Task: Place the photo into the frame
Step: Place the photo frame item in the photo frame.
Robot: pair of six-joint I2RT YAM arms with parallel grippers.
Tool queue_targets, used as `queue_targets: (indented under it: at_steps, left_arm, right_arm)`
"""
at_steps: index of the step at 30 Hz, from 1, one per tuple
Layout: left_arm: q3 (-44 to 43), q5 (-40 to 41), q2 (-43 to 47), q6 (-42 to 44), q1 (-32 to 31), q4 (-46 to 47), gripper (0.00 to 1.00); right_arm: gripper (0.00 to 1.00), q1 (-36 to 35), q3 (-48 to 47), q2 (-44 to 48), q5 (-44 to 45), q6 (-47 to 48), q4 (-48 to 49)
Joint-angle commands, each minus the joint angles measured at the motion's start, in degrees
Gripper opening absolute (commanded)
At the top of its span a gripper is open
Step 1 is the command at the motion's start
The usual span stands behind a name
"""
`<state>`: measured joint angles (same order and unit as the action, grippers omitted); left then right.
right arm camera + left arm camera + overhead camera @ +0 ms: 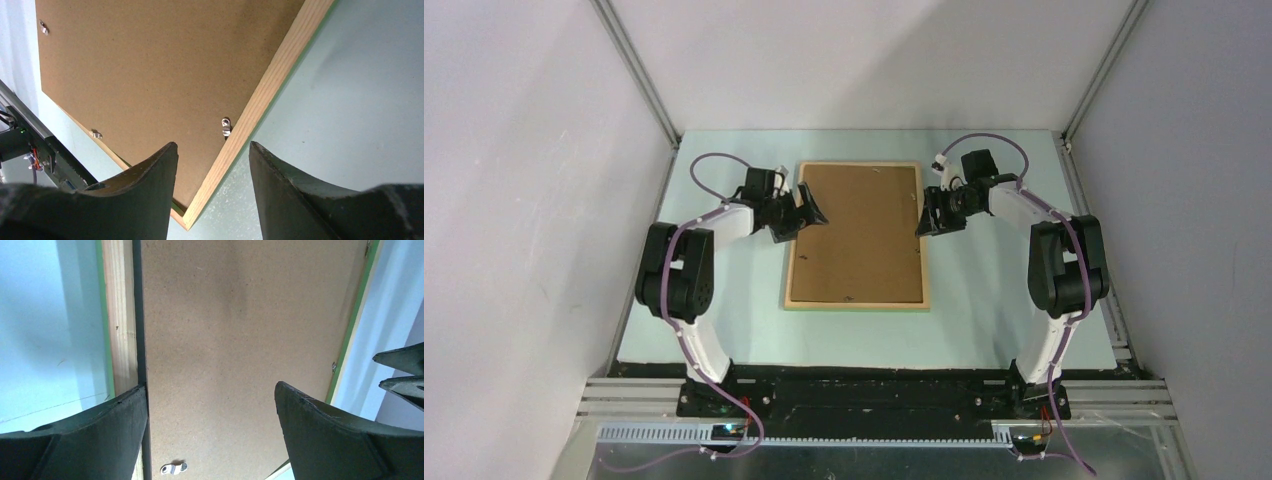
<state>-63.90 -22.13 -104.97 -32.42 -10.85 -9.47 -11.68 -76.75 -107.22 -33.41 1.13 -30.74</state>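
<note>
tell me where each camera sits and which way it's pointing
top external: above and behind the bases, looking down on the table; both arms show, left gripper and right gripper at the frame's sides.
left wrist: on the left arm, looking down at the backing board; its own open fingers show.
right wrist: on the right arm, looking down at a frame corner and metal clip; its own fingers show.
shared: both wrist views see the backing board.

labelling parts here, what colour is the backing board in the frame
Plain brown backing board, clearest in the left wrist view.
</note>
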Motion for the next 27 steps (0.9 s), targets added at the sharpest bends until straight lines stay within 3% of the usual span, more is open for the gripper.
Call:
queue_targets:
  at_steps: [1, 16, 27]
  left_arm:
    - [-1.9, 5.8, 4.2, 4.9, 0.7, -4.7, 1.00]
    - [0.5, 8.6, 10.2, 12.3, 0.6, -6.5, 1.00]
    - [-1.7, 11.0, 4.2, 18.4, 0.9, -7.4, 0.97]
  right_arm:
    - [0.59, -0.4, -2.0, 2.7, 0.5, 1.0, -0.4]
    - [0.60, -0.5, -2.8, 3.3, 1.8, 0.5, 0.9]
    - [0.60, -0.4, -4.3, 1.9, 5.6, -0.8, 1.5]
